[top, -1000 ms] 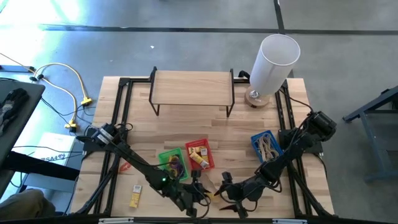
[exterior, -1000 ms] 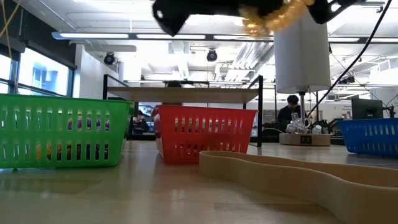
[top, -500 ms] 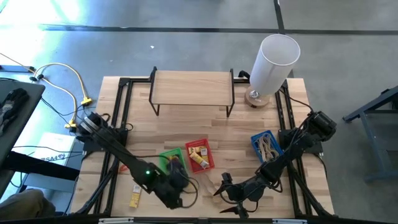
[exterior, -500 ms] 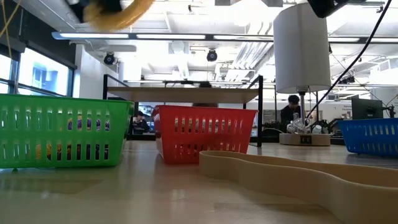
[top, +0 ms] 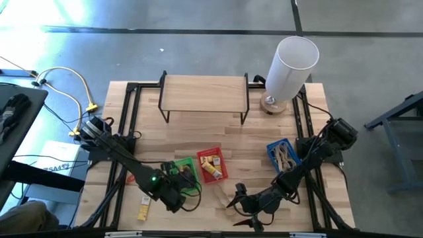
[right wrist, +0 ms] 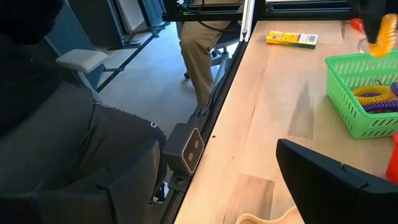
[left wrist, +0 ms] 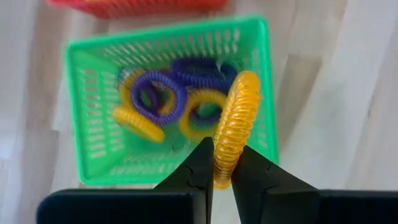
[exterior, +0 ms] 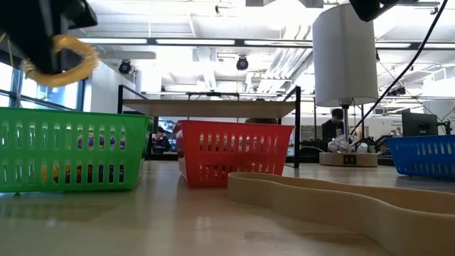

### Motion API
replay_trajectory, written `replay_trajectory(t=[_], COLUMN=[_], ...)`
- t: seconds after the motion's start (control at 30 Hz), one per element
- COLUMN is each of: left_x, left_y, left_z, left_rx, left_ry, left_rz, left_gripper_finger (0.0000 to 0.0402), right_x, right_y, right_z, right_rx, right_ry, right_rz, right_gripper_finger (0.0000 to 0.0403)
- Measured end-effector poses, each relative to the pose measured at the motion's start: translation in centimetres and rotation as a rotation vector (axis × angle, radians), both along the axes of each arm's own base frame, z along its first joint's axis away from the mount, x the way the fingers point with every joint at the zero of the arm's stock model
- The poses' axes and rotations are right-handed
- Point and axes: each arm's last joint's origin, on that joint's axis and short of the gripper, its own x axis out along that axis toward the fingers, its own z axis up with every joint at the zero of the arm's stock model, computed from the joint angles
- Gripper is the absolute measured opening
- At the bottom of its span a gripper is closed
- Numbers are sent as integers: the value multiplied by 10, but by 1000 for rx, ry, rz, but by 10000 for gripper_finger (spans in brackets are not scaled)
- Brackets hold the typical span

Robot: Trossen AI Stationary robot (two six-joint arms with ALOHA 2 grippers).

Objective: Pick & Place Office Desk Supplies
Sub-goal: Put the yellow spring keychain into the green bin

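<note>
While clamped on edge and not yet let go: yellow coil ring (left wrist: 235, 124), pinched narrow in left pincer (left wrist: 222, 146), gripped at one end of the loop, rest of the loop sticking out past the fingertips. Hangs clear above green basket (left wrist: 168, 37), over or just inside one side wall; cannot tell which side of the rim exactly. Purple rings (left wrist: 158, 93) and more yellow rings (left wrist: 134, 121) already lying in that basket.

In the high view: left pincer (top: 173, 192) at the basket's 7 o'clock corner, basket (top: 187, 173) centre toward 1 o'clock from it. Key relation for the drop, as a judgement: nudge toward 1 o'clock so the whole loop sits over the basket floor, then open; released at the rim, could tip out onto the tabletop (top: 198, 139).

Right pincer (top: 246, 205) spread wide, holding nothing, well above the tabletop at 4 o'clock from the green basket, near a tan rubber-band loop (exterior: 320, 203) lying flat on the tabletop. Likely the right arm's next pick, being the nearer arm.

Elsewhere: red basket (top: 213, 165) at 3 o'clock just beside the green one; blue basket (top: 282, 153) farther at 3 o'clock; yellow packet (top: 143, 207) loose at 8 o'clock from the left pincer.
</note>
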Motion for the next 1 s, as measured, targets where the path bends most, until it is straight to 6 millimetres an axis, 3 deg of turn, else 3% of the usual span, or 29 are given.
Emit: replay_trajectory(t=[0.2,0.57,0.8,1.0], left_x=[2,3,2,2], left_y=[8,29,29,30], left_z=[-6,-47,-49,-49], left_rx=[5,-19,-58,-56], left_ry=[39,95,87,101], left_rz=[-23,45,130,96], left_gripper_finger=[35,22,52,68], right_x=[0,0,0,2], right_y=[0,0,0,-3], right_z=[0,0,0,0], right_rx=[4,5,5,5], right_ry=[3,5,5,5], right_rz=[-2,-1,-2,-12], right_gripper_finger=[311,311,311,311])
